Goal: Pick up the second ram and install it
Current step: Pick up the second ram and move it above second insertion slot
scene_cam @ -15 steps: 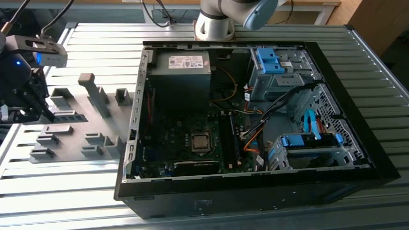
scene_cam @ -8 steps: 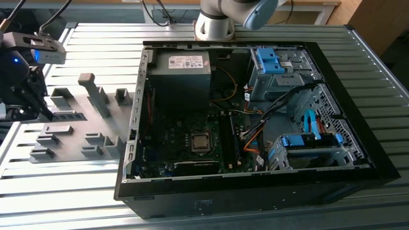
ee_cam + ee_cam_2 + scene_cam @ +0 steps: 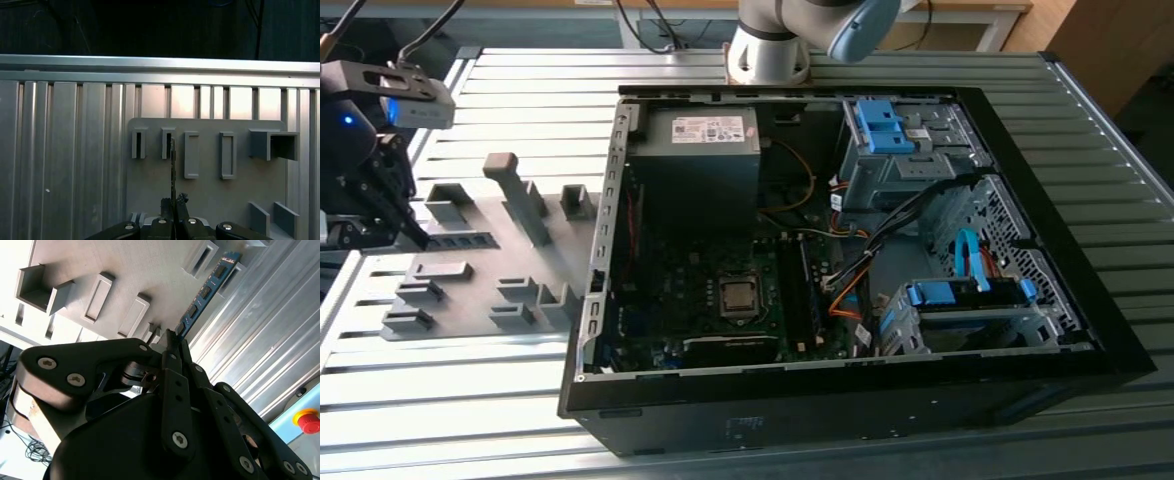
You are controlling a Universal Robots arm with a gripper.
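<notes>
In the second wrist view the second ram, a thin blue board with dark chips, sticks out from between the fingers of my gripper, which is shut on its near end. In the first wrist view the ram appears edge-on as a thin line running from my gripper towards a narrow slot block on the grey holder plate. In the exterior view my gripper hangs over the holder plate at the exterior view's left, well away from the open computer case.
Several grey holder blocks stand up from the plate. The case lies open on the ribbed metal table, showing the motherboard, power supply, cables and blue drive-bay latches. A red button sits beyond the table edge.
</notes>
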